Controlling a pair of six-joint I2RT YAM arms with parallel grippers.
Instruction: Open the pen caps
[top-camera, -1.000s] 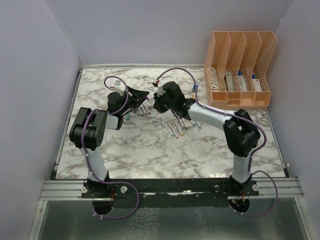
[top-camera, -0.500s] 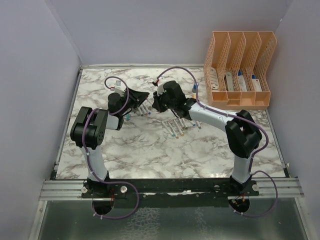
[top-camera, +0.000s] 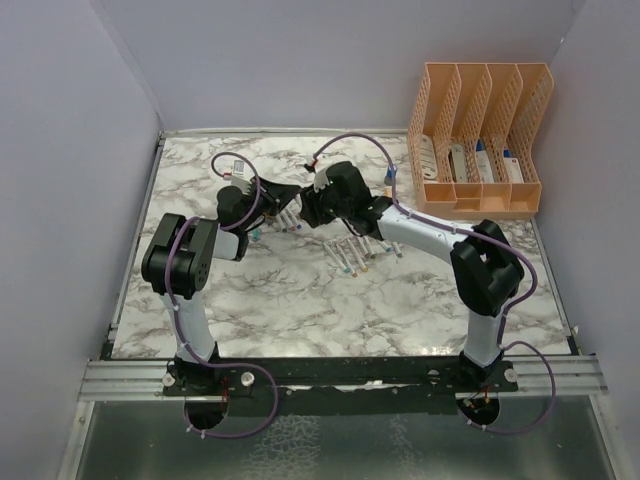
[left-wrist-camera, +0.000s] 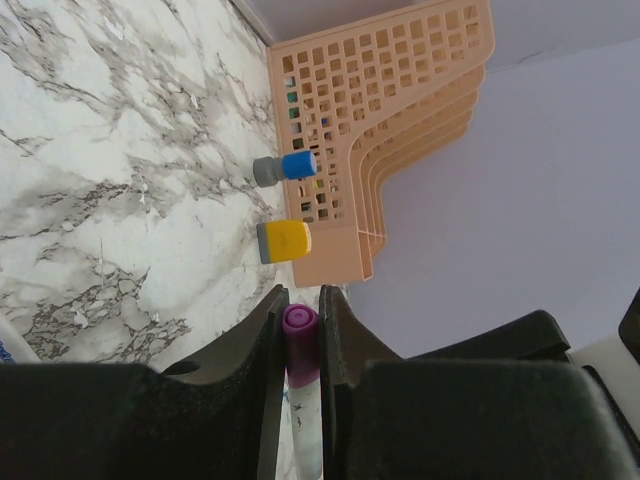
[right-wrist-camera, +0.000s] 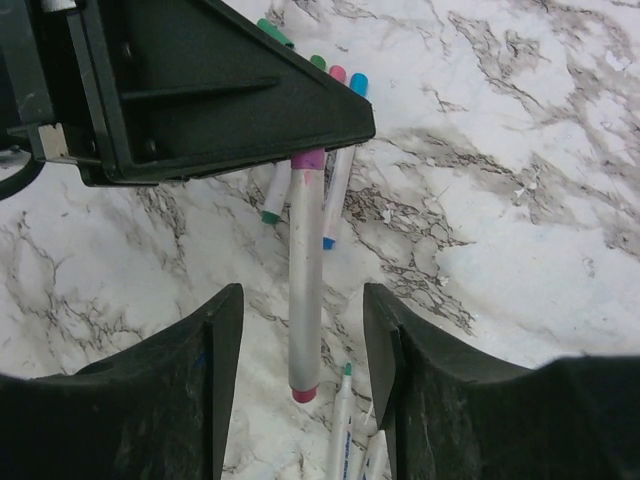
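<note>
My left gripper (left-wrist-camera: 298, 315) is shut on the purple cap (left-wrist-camera: 299, 342) of a thin white pen (right-wrist-camera: 305, 285), held in the air above the marble table. My right gripper (right-wrist-camera: 303, 335) is open, its fingers on either side of the pen's free end without touching it. The cap shows in the right wrist view (right-wrist-camera: 307, 160) at the left jaws' tip. In the top view the two grippers (top-camera: 298, 205) meet at the table's back middle. Several capped pens (right-wrist-camera: 338, 180) lie under the left gripper, and several uncapped pens (top-camera: 352, 255) lie to the right of them.
An orange file rack (top-camera: 480, 140) stands at the back right of the marble table (top-camera: 300, 300). A yellow block (left-wrist-camera: 284, 241) and a blue cylinder (left-wrist-camera: 286, 167) lie beside the rack in the left wrist view.
The two grippers have stayed close to each other. My right gripper has opened, and its fingers now straddle the pen held by my left gripper.
</note>
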